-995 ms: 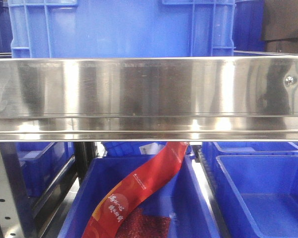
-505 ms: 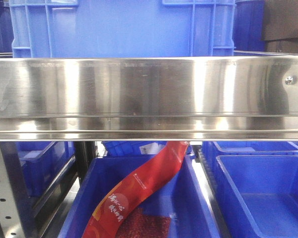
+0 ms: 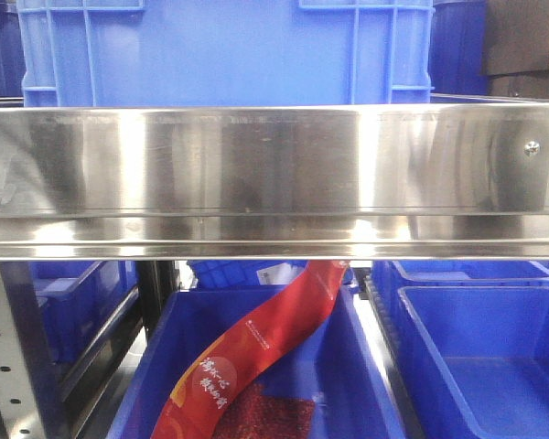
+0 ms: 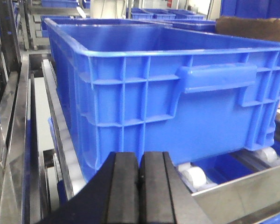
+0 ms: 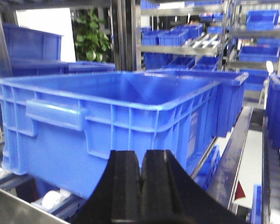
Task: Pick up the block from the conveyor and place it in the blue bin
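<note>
With both arms parked low, left claw has its black pads pressed together, nothing between them. Right claw same: pads together, nothing held.

Just past the left claw: white rollers on a steel rail, carrying a blue bin, ribbed walls, moulded handle on the near side. What shows of its inside holds nothing. Brown slab behind its far right rim.

Right wrist view sees a like blue bin from the other side, handle at left, also on white rollers. What shows of its interior is bare. More blue crates beside it, racks of blue bins further back, potted plant far left.

Front camera: close-up stainless steel rail fills the middle band, screw at right. Blue crate stands above and behind it. Below it, an open blue tote with a red printed banner strip draped into it and a red mesh piece at the bottom; another blue tote just beside at right, perforated steel upright at left.

Block: not visible in any view, can't locate.
</note>
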Motion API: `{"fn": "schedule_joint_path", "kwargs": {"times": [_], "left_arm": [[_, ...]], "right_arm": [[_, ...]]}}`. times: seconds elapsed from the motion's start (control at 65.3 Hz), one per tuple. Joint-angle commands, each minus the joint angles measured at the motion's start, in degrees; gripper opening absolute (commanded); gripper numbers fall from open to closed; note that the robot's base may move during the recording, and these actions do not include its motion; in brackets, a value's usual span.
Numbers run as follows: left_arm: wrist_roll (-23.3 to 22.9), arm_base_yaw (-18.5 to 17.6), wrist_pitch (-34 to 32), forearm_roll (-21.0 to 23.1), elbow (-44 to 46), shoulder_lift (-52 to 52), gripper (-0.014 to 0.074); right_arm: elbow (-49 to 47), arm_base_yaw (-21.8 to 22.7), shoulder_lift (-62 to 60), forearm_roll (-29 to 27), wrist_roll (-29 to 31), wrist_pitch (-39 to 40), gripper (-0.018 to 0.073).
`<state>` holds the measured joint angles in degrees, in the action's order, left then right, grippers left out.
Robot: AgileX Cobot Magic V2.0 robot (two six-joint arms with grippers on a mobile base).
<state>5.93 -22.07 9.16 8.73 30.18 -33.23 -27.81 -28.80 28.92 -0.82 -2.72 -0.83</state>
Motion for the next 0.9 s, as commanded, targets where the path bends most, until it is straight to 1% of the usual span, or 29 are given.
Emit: {"fn": "schedule_joint_path", "kwargs": {"times": [0.0,0.214,0.352,0.398,0.505,0.735,0.857,0.888], "left_arm": [[-0.1,0.2,-2.2,0.4,0.0,0.4,-0.0111],[-0.1,0.2,-3.4,0.4,0.0,0.4,-0.0111],[-0.1,0.2,-4.6,0.4,0.0,0.4,-0.0111],[-0.1,0.2,-4.6,0.4,0.0,0.4,-0.0111],[-0.1,0.2,-4.6,0.4,0.0,0.4,-0.0111],[-0.1,0.2,-4.6,0.4,0.0,0.4,-0.0111],[-0.1,0.2,-4.6,0.4,0.0,0.4,-0.0111],[-0.1,0.2,-4.6,0.4,0.0,0.4,-0.0111]], "right_arm": [[0.2,0.1,-0.5,-0.1,0.2,1.3,-0.016],[0.2,0.1,-0.5,-0.1,0.2,1.3,-0.016],[2.0,0.1,-0.8,-0.1,0.2,2.2,-0.016],[3.3,0.7,-1.6,-0.1,0.2,2.5,-0.016],[8.5,5.4,-5.9,-0.1,0.2,2.6,-0.016],[20.0,18.5,-17.3,-0.1,0.2,2.8,-0.016],[25.3,23.2,-22.9,-0.1,0.2,2.9,-0.016],[26.2,23.7,-23.9,-0.1,0.2,2.9,-0.016]]}}
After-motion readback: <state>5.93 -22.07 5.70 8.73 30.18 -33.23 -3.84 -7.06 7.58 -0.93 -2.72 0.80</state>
